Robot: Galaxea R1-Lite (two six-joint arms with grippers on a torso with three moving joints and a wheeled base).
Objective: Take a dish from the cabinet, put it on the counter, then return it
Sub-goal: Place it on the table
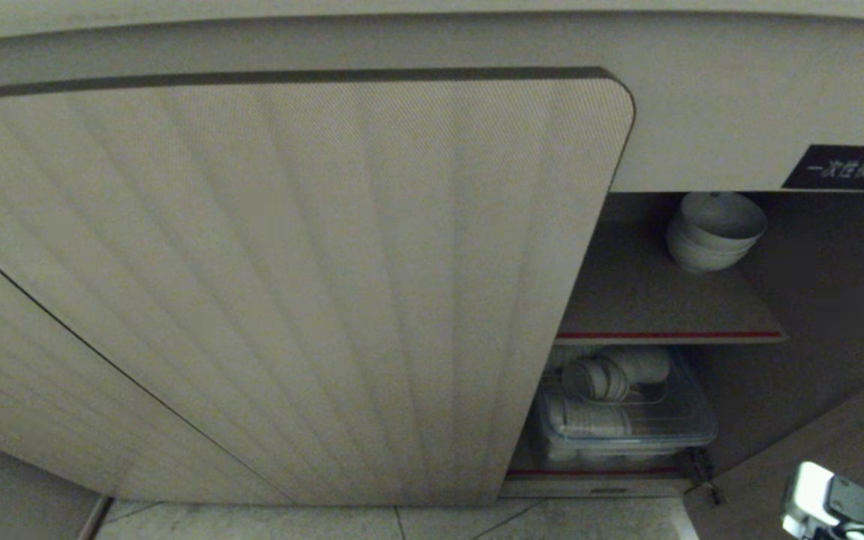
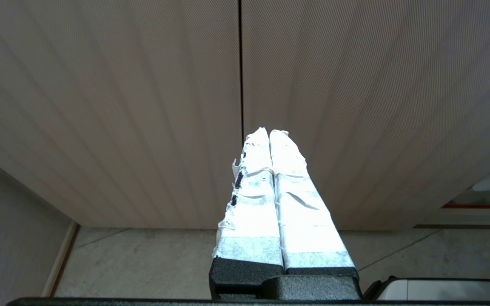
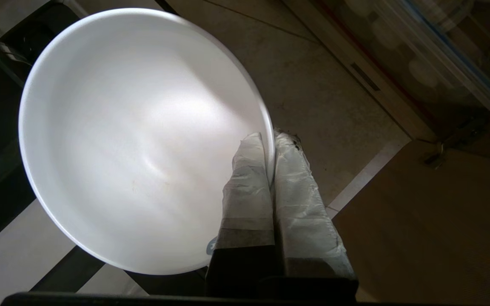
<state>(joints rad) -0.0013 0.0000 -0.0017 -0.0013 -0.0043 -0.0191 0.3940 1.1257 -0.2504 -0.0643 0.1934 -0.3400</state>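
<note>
Dish first: your small plain white ceramic bowl (image 3: 143,140) is out of the cabinet and hangs over the pale tiled floor (image 3: 313,85), its rim pinched in the right tool (image 3: 270,140), whose 2 tape-wrapped fingers (image 3: 245,170) sit 1 inside and 1 outside the wall.

Going left to right in the head view, you have the beige ribbed cabinet door (image 1: 289,285) covering most of the front, then the open bay with its brown shelf edged in red (image 1: 664,334), a stack of white bowls (image 1: 713,232) on it, and a clear lidded tub of crockery (image 1: 627,424) below.

The table is in no view, so I judge the bowl is either on its way up or coming back; you cannot tell which.

The left tool (image 2: 268,134) is pressed together, empty, facing the closed doors.

Writing: 1 small black label (image 1: 844,166) with white characters, reading 一次性筷子 (disposable chopsticks).
</note>
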